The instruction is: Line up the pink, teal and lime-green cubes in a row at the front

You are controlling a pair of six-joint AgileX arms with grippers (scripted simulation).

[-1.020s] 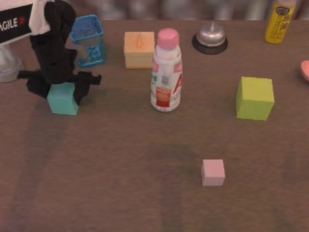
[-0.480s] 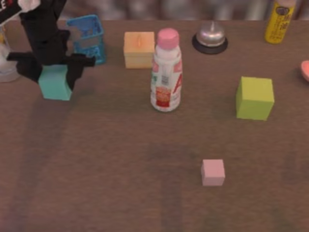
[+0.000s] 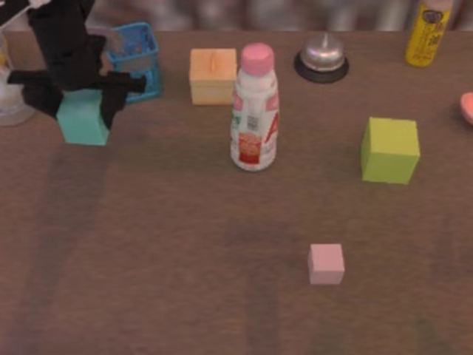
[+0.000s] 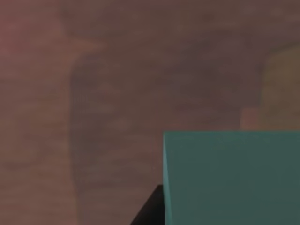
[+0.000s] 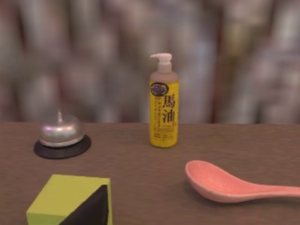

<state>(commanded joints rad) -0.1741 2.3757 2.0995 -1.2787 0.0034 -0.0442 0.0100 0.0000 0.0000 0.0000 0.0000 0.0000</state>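
Note:
The teal cube (image 3: 83,124) hangs above the table at the back left, with my left gripper (image 3: 80,105) shut on it. In the left wrist view the teal cube (image 4: 232,178) fills the lower corner, one dark finger (image 4: 150,208) against its side. The lime-green cube (image 3: 390,150) rests at the right, and the small pink cube (image 3: 326,264) lies nearer the front, right of centre. My right gripper (image 5: 93,211) is out of the top view; a dark part of it shows before the lime-green cube (image 5: 65,197) in the right wrist view.
A pink-capped white bottle (image 3: 255,107) stands mid-table. Along the back are a blue mesh basket (image 3: 137,59), a pale orange box (image 3: 213,75), a silver bell (image 3: 322,55) and a yellow pump bottle (image 3: 427,29). A pink spoon (image 5: 225,183) lies at the right edge.
My left gripper has lifted the teal cube off the table and carried it a little toward the back left. The other cubes have not moved.

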